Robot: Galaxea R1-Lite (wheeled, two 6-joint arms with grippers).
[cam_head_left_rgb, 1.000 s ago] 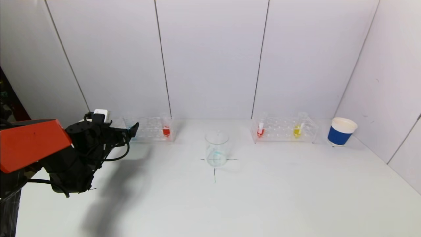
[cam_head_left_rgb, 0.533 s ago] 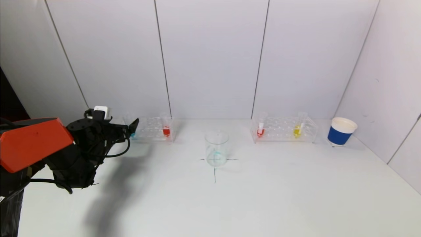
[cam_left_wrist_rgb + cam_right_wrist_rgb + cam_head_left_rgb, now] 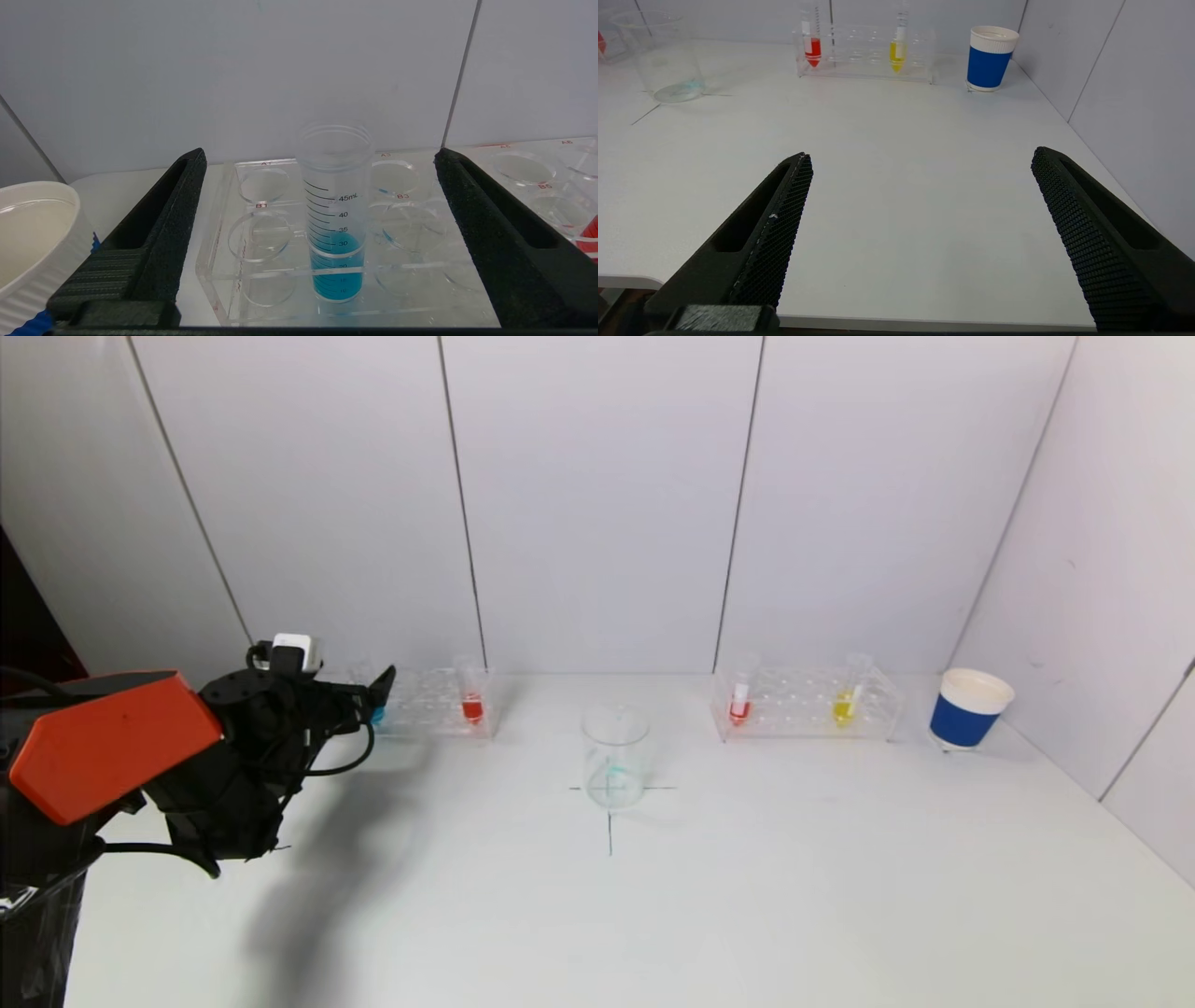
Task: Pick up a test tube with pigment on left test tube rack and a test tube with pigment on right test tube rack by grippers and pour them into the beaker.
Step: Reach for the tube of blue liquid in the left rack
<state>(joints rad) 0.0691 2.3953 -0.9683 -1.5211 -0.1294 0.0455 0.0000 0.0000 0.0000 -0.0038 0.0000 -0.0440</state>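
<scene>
A white table [image 3: 747,896] enclosed by pale panelled walls is seen from the head view. A clear beaker [image 3: 615,756] is set on a drawn cross at the middle, presumably so that either arm can reach it for pouring. The left test tube rack [image 3: 425,702] and the right test tube rack [image 3: 808,702] are placed along the back wall on either side of it. A red-filled tube [image 3: 472,695] stands at the inner end of the left rack; a red tube [image 3: 739,700] and a yellow tube [image 3: 846,700] stand in the right rack. A blue-banded paper cup [image 3: 969,709] is set just beyond the right rack. The left gripper [image 3: 373,695] is held at the outer end of the left rack, a blue tube being just visible at its tip.

In the left wrist view, the left gripper [image 3: 322,233] is seen spread wide with nothing gripped, its jaws set either side of the blue tube [image 3: 336,224], which stands upright in the clear rack [image 3: 261,280]; this is judged to be an alignment for a grasp. On the tube, graduations up to "45mL" can be read, and the rack holes are marked "B1", "B3" and "B5". A white cup [image 3: 32,233] stands beside the rack.

In the right wrist view, the right gripper [image 3: 920,233] is held wide apart and empty over the near table edge, well away from its rack [image 3: 866,56], apparently parked. No label can be read there.
</scene>
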